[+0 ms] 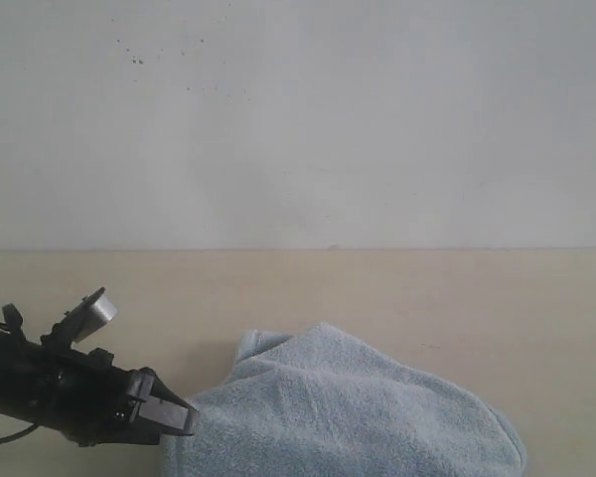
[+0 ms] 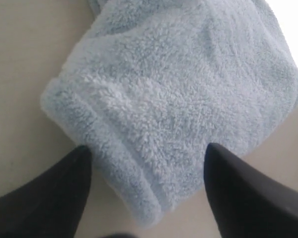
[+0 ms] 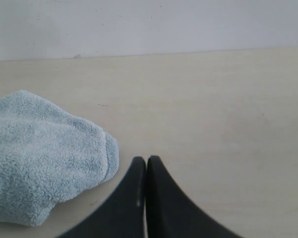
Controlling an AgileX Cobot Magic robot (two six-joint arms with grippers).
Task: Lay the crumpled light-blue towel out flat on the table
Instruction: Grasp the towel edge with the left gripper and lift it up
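Hovering low, left pincer (image 2: 148, 148) gapes astride towel (image 2: 179, 89).

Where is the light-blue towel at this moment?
In the exterior view the towel lies crumpled on the table at the bottom centre. The open left hand is at its left edge.

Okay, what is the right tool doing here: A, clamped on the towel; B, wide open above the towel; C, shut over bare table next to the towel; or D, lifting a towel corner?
C: in the right wrist view the right tool has its fingers pressed together over bare table, and the towel lies apart from it, untouched.
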